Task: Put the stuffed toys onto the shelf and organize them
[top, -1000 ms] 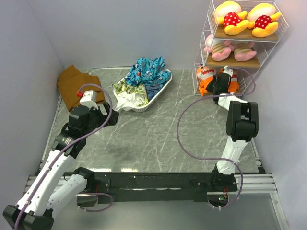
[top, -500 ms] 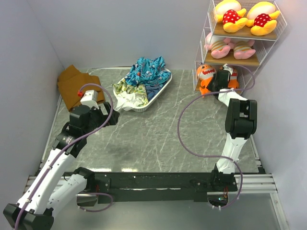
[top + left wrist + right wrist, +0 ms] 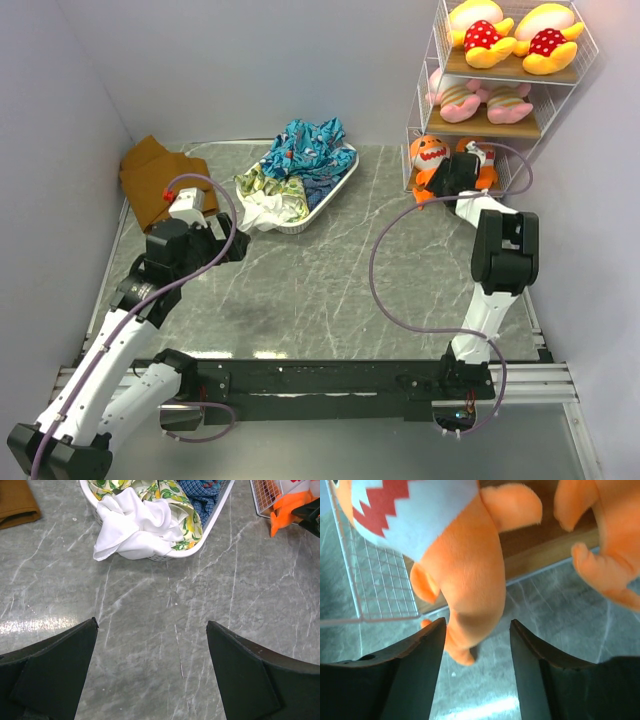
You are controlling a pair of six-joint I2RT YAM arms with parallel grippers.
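The shelf (image 3: 547, 112) stands at the back right. Two yellow stuffed toys (image 3: 512, 38) with red dotted bodies lie on its top board, and two pink ones (image 3: 480, 98) on the middle board. An orange shark (image 3: 429, 155) rests at the bottom board's left front, its tail hanging over the edge. A second shark (image 3: 488, 176) is partly hidden behind my right gripper (image 3: 452, 176). In the right wrist view that gripper (image 3: 477, 630) is open, its jaws on either side of the first shark's (image 3: 465, 575) tail with a gap on both sides. My left gripper (image 3: 152, 630) hangs open over bare table.
A white oval tray (image 3: 341, 182) heaped with blue-patterned and white cloth sits at the back middle. A folded brown cloth (image 3: 150, 180) lies at the back left. The shelf's wire side panel (image 3: 380, 580) stands just left of the right gripper.
My right gripper went from shut to open and let go of the orange shark. The shark stayed on the shelf's bottom board. The left arm stayed still.
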